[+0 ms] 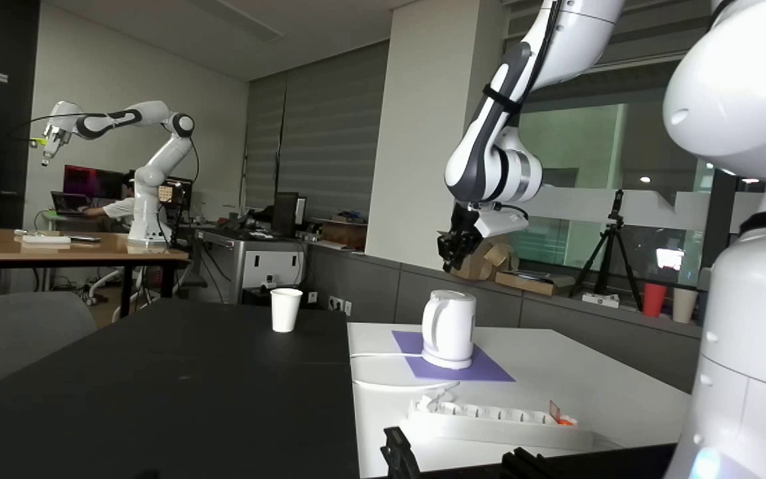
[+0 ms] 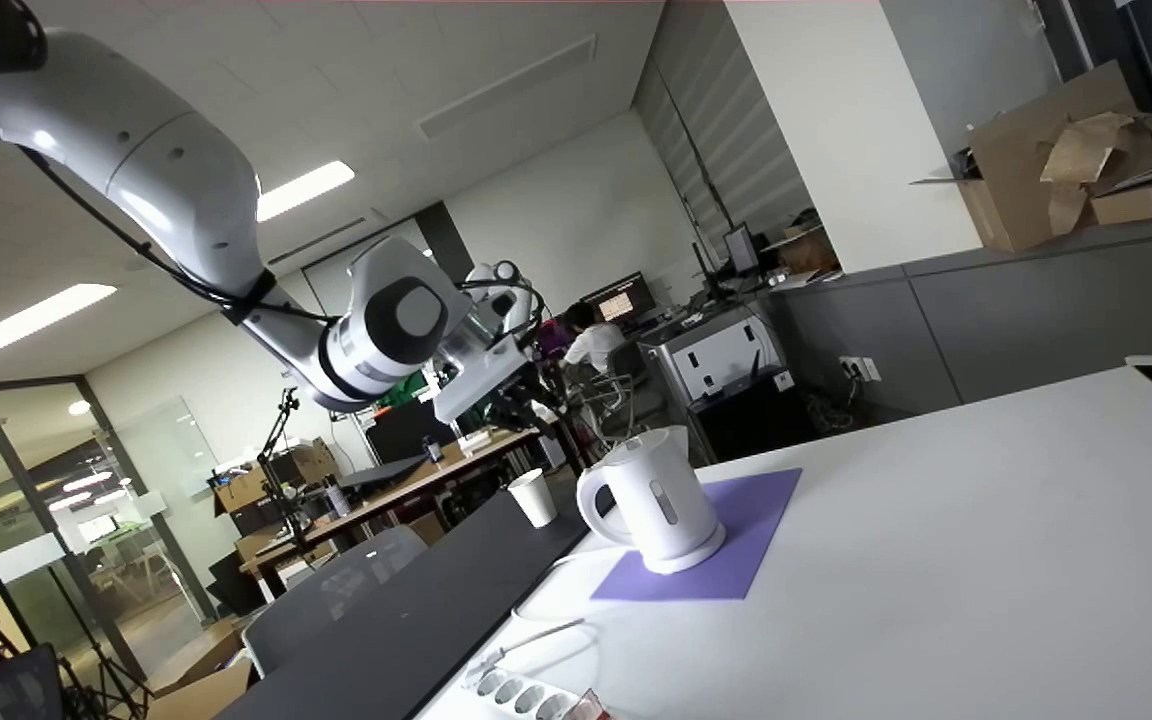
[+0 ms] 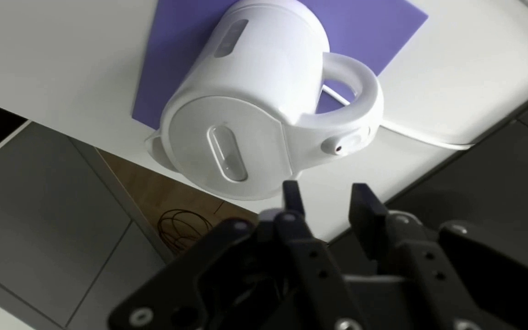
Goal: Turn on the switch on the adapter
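Exterior views both have the adapter nearest, lying flat on the white bench, close to the edge that adjoins the black bench. Its long axis runs from that edge toward the robot's base, sockets facing up. The switch sits at the end that points to the base, a small reddish piece standing up beside it; whether it is on, I cannot tell. A white plug sits at the opposite end, its cord trailing toward the black bench. Farther in, the white kettle stands upright on a purple mat, handle turned to the black bench. Higher than the kettle and clear of it hangs the claw, released: fingers apart, pale bench top showing through the gap. Beyond, a paper cup stands by the black bench's far edge; farther still, a second white arm rises from a wooden bench.
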### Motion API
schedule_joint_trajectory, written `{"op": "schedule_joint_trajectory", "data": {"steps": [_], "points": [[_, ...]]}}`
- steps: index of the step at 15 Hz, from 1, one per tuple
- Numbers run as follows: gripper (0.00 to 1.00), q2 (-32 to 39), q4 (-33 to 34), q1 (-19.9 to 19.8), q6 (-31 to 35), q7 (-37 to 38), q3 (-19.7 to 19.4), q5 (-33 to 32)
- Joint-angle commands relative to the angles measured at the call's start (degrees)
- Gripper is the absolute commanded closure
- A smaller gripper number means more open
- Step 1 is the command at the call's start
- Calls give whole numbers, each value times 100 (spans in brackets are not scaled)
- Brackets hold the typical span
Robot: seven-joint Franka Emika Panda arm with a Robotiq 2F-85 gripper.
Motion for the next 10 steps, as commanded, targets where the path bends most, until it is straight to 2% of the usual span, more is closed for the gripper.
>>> {"op": "schedule_joint_trajectory", "data": {"steps": [1,3,4,10], "points": [[71,37,42,135,-63,273,-160,-341],[85,116,104,452,-123,436,-517,-538],[89,132,123,494,-128,453,-568,-558],[89,143,138,503,-130,456,-594,-564]]}}
